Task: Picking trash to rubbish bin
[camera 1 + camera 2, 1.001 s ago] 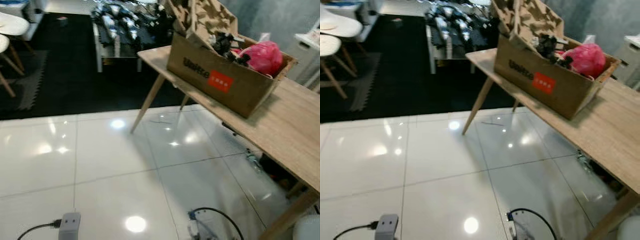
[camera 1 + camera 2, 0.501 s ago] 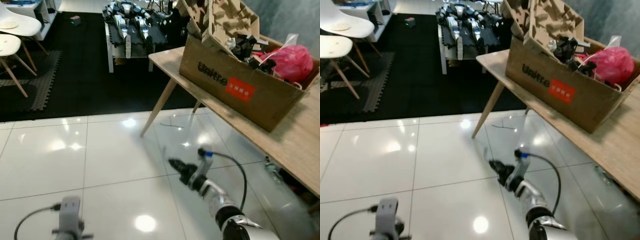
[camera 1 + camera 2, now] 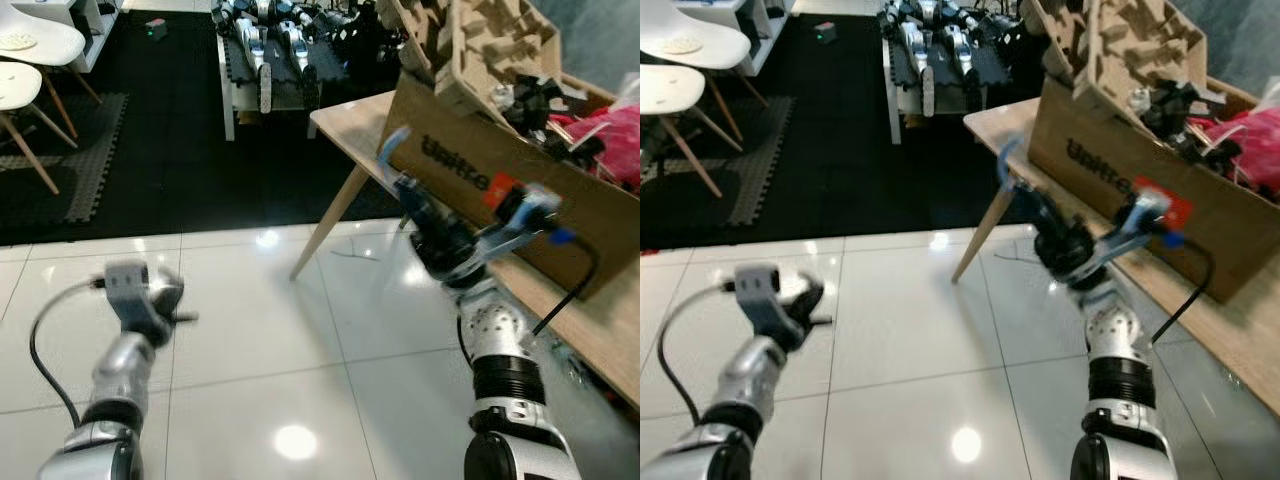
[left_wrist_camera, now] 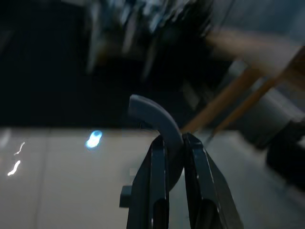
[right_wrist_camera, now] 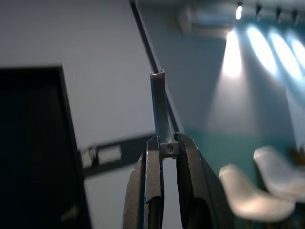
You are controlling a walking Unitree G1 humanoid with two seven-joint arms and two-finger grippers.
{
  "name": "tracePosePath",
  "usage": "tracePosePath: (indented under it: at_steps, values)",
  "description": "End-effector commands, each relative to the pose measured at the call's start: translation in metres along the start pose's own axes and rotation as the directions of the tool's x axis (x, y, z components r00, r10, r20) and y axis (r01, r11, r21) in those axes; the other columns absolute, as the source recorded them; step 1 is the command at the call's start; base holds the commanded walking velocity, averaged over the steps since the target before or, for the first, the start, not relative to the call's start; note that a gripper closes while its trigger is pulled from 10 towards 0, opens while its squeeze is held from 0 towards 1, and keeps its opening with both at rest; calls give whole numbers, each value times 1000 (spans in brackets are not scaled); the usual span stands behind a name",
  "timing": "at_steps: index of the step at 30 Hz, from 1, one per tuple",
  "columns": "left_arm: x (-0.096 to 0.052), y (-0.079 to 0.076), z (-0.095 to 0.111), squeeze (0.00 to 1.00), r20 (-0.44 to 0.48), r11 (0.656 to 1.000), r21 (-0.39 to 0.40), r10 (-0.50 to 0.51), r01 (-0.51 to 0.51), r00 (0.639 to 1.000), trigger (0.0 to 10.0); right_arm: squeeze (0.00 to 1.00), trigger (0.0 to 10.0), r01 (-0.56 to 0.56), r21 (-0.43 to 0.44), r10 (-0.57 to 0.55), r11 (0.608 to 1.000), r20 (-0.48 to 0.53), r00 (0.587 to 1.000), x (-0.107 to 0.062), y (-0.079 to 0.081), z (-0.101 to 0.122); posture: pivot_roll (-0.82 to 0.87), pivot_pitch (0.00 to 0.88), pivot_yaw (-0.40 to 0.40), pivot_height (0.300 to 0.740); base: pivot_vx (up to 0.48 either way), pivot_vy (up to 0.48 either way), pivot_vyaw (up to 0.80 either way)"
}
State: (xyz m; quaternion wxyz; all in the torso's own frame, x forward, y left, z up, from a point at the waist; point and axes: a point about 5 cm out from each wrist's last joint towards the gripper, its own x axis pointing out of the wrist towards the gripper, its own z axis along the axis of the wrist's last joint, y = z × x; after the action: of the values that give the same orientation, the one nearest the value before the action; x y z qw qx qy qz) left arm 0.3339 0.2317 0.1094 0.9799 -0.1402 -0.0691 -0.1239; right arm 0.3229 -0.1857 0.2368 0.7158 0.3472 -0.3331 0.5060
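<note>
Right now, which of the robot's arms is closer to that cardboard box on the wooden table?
Right. The right gripper is raised just in front of the cardboard box; the left gripper hangs over the white floor tiles, far to the box's left.

A box (image 3: 520, 190) sits on the desk (image 3: 345, 115) to my right, chairs (image 3: 30, 60) stand far to my left, a low bench (image 3: 240, 85) lies behind the desk, and floor (image 3: 260, 330) spreads before me.

Cardboard box (image 3: 500, 190) on the wooden table (image 3: 345, 115): black brand lettering on its side, apparently "Unitree", partly blocked; beside it a red label (image 3: 1175, 205), text illegible.
</note>
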Motion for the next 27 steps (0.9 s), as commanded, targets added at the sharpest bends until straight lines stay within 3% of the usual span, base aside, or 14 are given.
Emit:
tracePosePath:
  at_steps: [1,2,3,4,5,6,9,11,16,17,19,20,22,27]
  values:
    - [12,-26,26,0,155,976,-68,-193,205,969,10000,0,10000,64,-51,-61,997,64,996,2,-5,25,154,107,-64,740,424,0,0]
    - [14,-34,38,0,209,959,-74,-254,274,944,10000,0,10000,89,-66,-84,994,69,994,4,-6,31,154,107,-64,740,424,0,0]
    - [14,-34,38,0,209,959,-74,-254,274,944,10000,0,10000,89,-66,-84,994,69,994,4,-6,31,154,107,-64,740,424,0,0]
    - [15,-44,51,0,267,935,-81,-313,345,911,10000,0,10000,127,-89,-122,988,62,991,4,-9,35,150,108,-63,740,401,0,-800]
    - [14,-58,67,0,343,891,-92,-391,445,854,10000,0,10000,172,-105,-167,979,56,984,3,-10,40,150,110,-64,740,398,0,-800]
    - [14,-58,67,0,343,891,-92,-391,445,854,10000,0,10000,172,-105,-167,979,56,984,3,-10,40,150,110,-64,740,398,0,-800]
    - [9,-77,86,0,427,813,-105,-483,572,765,10000,0,10000,200,-113,-197,973,43,979,0,-10,41,147,109,-64,740,395,0,-800]
    - [9,-77,86,0,427,813,-105,-483,572,765,10000,0,10000,200,-113,-197,973,43,979,0,-10,41,147,109,-64,740,394,0,-800]
    - [-16,-119,132,0,624,572,-97,-602,814,498,10000,0,10000,260,-143,-252,955,67,965,-4,-13,52,146,103,-64,740,364,0,-800]
    - [-16,-119,132,0,624,572,-97,-602,814,498,10000,0,10000,260,-143,-252,955,67,965,-4,-13,52,146,103,-64,740,330,0,-800]
    - [-24,-126,142,0,665,505,-86,-612,859,427,10000,0,10000,266,-160,-255,951,82,963,-1,-12,60,146,103,-64,740,313,0,-800]
    - [-24,-126,142,0,665,505,-86,-612,859,427,10000,0,10000,266,-160,-255,951,82,963,-1,-12,60,146,103,-64,740,307,0,-800]
    - [-28,-129,149,0,697,460,-91,-603,883,387,10000,0,10000,244,-182,-230,953,93,969,5,-9,68,142,100,-63,740,0,0,-800]
    - [-32,-129,157,0,735,434,-87,-580,897,352,10000,0,10000,189,-208,-175,960,86,981,16,-1,76,138,99,-63,740,0,0,-800]
